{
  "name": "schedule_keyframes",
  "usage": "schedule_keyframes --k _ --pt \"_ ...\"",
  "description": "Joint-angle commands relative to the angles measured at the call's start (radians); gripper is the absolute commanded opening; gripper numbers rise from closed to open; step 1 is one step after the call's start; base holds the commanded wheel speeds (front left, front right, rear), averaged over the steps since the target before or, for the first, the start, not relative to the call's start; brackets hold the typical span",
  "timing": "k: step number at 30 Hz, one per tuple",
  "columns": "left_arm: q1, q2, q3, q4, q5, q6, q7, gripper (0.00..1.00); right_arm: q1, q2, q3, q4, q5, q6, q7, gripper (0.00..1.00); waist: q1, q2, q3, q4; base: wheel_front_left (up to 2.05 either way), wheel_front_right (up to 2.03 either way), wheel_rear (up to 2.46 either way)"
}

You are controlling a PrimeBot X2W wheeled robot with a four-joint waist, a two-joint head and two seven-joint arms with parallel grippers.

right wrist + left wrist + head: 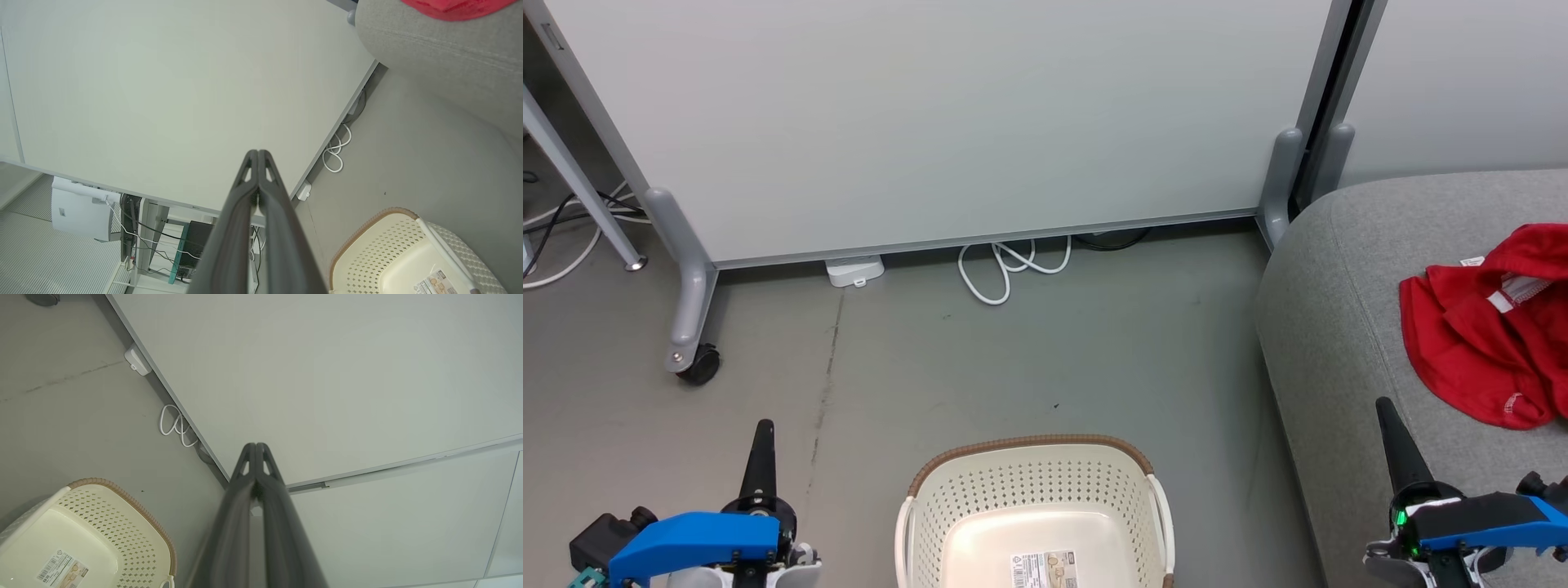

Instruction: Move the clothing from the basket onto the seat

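One red heap of clothing (1486, 327) lies crumpled on the seat (1339, 327), at the right of the head view. A white tag and a strip of white trim show among its folds, and there is a small white mark near its lower hem. Its right part runs off the edge of the view. The seat is grey fabric with a rounded corner, and the clothing sits well in from that corner. The right wrist view catches the same red cloth on top of the cushion's curved edge.

The basket (1033, 490) stands on the floor (1013, 367) near the seat, to its left and apart from it, at the bottom middle of the head view. Its perforated cream walls and brown rim are upright. Its pale bottom, with the label (1045, 569) on it, is open to sight.

The right gripper (1385, 412) shows in front of the seat's near part, below the clothing and not touching it. Its two dark fingers are pressed together to a single point and grasp nothing. The left gripper (764, 429) hangs over the floor left of the basket, well apart from it, likewise clenched on nothing. Both wrist views show the finger pairs closed tip to tip.

Behind the basket a pale panel (931, 122) stands on grey legs, one with a castor (698, 365). A looped white cable (1005, 273) and a small white box (854, 270) lie at its foot.
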Motion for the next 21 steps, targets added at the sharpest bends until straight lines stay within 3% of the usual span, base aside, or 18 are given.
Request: schedule_keyframes --k 1,21 --pt "-0.023 0.002 0.007 -0.012 -0.015 -0.006 0.006 0.00 -0.023 -0.007 -0.002 -0.011 0.019 0.001 0.006 0.00 0.0000 0.0000 0.000 0.000 0.00 0.00 0.00" --pt "-0.034 -0.002 0.030 -0.040 -0.170 -0.008 0.051 0.00 -0.032 -0.008 -0.007 -0.016 0.190 0.001 0.036 0.00 0.0000 0.0000 -0.002 -0.009 0.00 0.00 0.00"
